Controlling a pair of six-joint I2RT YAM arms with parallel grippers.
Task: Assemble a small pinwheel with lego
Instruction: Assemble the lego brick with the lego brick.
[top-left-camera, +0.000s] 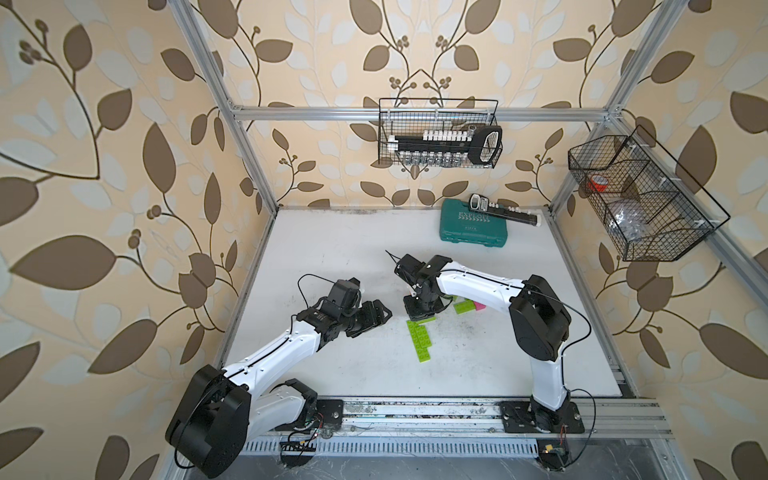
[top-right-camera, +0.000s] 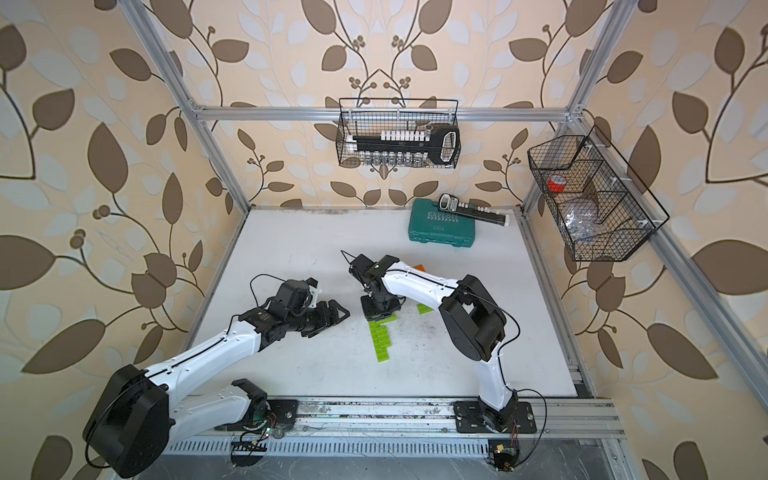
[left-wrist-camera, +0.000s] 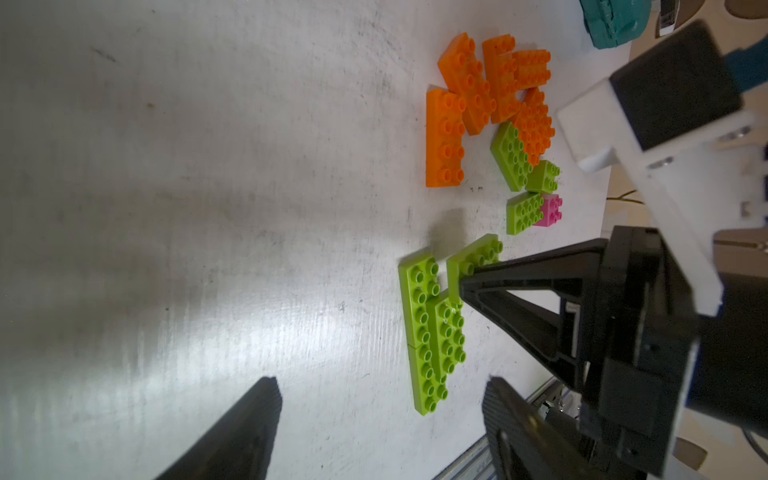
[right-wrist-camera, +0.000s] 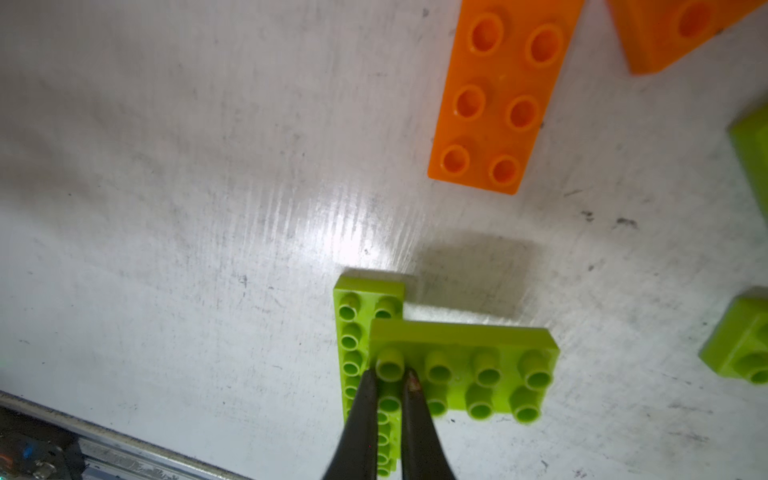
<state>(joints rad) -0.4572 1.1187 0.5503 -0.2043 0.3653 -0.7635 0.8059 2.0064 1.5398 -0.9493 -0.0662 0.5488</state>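
A flat strip of lime-green lego bricks (top-left-camera: 419, 343) lies on the white table between the arms, also in the left wrist view (left-wrist-camera: 428, 332). Another lime-green brick (right-wrist-camera: 461, 365) is held crosswise above the strip's far end. My right gripper (right-wrist-camera: 390, 376) points down and is shut on that brick, its tips pinched about a stud at the brick's end. My left gripper (left-wrist-camera: 381, 380) hovers to the left of the strip and is open with nothing between its fingers. Several orange bricks (left-wrist-camera: 469, 91), two loose green bricks (left-wrist-camera: 511, 156), a small green square (left-wrist-camera: 544, 176) and a pink brick (left-wrist-camera: 550, 210) lie beyond.
A teal tool case (top-left-camera: 473, 226) with a black socket rail on it stands at the back right. Wire baskets hang on the back wall (top-left-camera: 438, 133) and the right wall (top-left-camera: 640, 195). The metal base rail (top-left-camera: 415, 411) runs along the front edge.
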